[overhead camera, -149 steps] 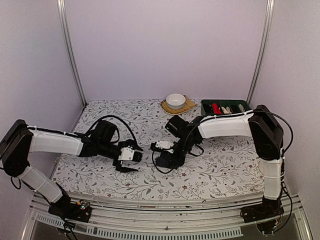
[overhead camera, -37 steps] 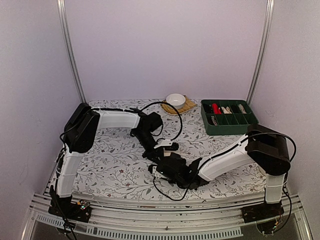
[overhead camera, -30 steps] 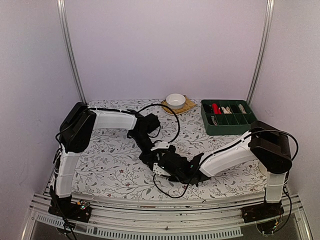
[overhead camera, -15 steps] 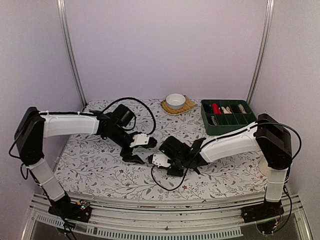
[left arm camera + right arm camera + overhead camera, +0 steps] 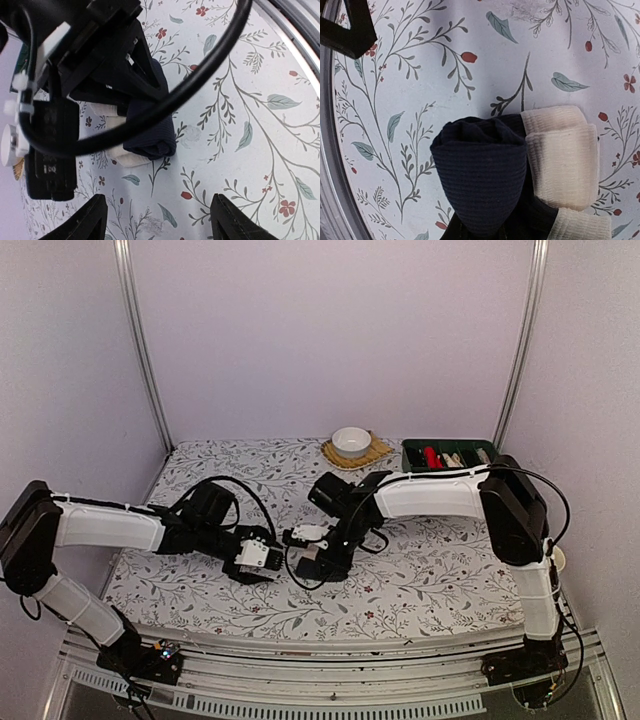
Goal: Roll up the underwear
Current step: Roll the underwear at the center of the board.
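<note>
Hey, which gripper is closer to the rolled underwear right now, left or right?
Right. The right gripper is closed on the rolled underwear. The left gripper sits open just short of the roll, to its left seen from above, not touching it.

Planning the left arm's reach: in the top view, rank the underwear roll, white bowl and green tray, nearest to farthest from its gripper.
1. Underwear roll, just right of the left gripper.
2. White bowl, back centre.
3. Green tray, back right.

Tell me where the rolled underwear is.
In the top view the rolled underwear lies front-centre on the table, under the right gripper, the left gripper just left of it.
</note>
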Controlling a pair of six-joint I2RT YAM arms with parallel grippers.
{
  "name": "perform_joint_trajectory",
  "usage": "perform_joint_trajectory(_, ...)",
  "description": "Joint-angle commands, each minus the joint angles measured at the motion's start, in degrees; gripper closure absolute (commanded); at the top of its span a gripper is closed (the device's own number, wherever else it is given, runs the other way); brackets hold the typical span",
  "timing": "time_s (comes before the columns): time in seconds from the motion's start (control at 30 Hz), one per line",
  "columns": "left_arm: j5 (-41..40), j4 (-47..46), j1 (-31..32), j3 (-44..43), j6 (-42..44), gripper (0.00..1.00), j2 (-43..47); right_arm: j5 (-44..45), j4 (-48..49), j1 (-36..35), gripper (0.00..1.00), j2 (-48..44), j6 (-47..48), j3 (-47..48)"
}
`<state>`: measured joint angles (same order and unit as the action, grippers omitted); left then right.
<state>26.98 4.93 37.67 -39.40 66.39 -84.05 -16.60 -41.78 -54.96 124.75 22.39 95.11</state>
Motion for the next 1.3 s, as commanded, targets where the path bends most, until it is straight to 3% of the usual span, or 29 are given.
perform_joint_trajectory(0.0, -0.65, -9.49, 2.38, 2.55, 2.65, 0.28, -0.16, -9.59, -9.90, 1.33, 0.89, 5.75, -2.80, 5.44)
perform_joint_trajectory(0.3, -8.02, -24.54, 10.38, 11.92, 8.52, 0.31, -1.70, -18.74, -9.70, 5.09, 0.88, 11.41, -2.54, 7.40)
perform_joint_trajectory(0.5, -14.69, -31.20, 11.99, 9.72, 7.14, 0.40, -8.22, -21.58, -10.99, 5.27, 0.88, 14.51, -0.63, 10.36)
perform_joint_trajectory(0.8, -19.05, -39.71, 13.72, 10.14, 8.84, 0.42, -12.31, -24.63, -11.94, 5.43, 0.88, 16.05, -0.54, 11.68)
perform_joint_trajectory(1.13, -23.08, -43.91, 14.02, 9.50, 9.19, 0.69, -17.08, -26.71, -12.17, 5.40, 0.88, 15.18, -1.82, 11.65)
perform_joint_trajectory(1.27, -24.63, -46.10, 14.04, 9.32, 9.58, 0.87, -18.81, -27.53, -12.27, 5.48, 0.88, 14.66, -1.83, 11.68)
